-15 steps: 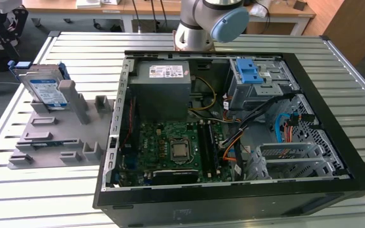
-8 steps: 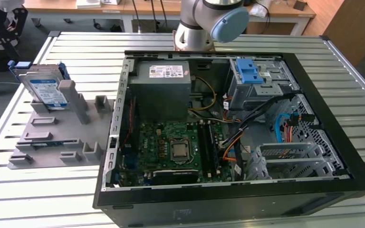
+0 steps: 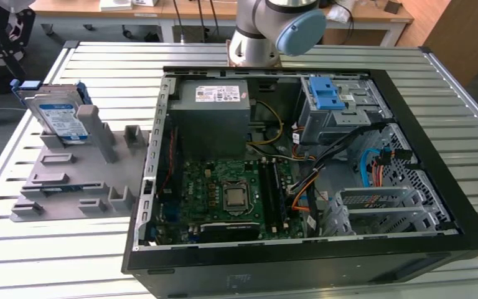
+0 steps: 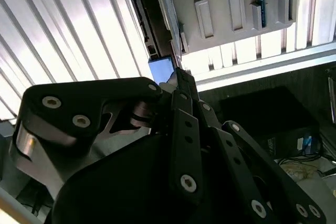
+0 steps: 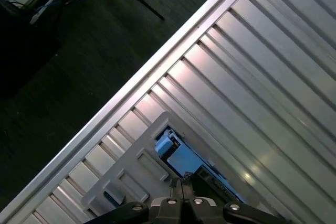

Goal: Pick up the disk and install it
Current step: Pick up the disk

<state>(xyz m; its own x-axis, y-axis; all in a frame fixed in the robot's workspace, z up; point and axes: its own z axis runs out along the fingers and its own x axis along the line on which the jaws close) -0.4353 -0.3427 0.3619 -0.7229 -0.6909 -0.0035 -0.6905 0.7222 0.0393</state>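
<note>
The disk (image 3: 61,118) stands upright on edge in a slot at the back of the grey fixture (image 3: 73,180), at the exterior view's left of the open computer case (image 3: 305,168). It is silver-grey with a white-and-blue label and a blue bracket. In the first wrist view I look down on the disk (image 5: 181,161) from well above. My gripper (image 5: 181,184) hangs over it with its fingers together and nothing between them. The second wrist view shows the gripper (image 4: 178,74) with its black fingers (image 4: 181,108) closed, above the fixture (image 4: 236,19).
Inside the case, a grey metal drive cage (image 3: 343,118) topped by a blue-latched tray (image 3: 325,93) sits at the back right, near cables and the motherboard (image 3: 226,193). The arm's base (image 3: 264,31) stands behind the case. The slatted metal table (image 3: 98,56) ends close to the fixture.
</note>
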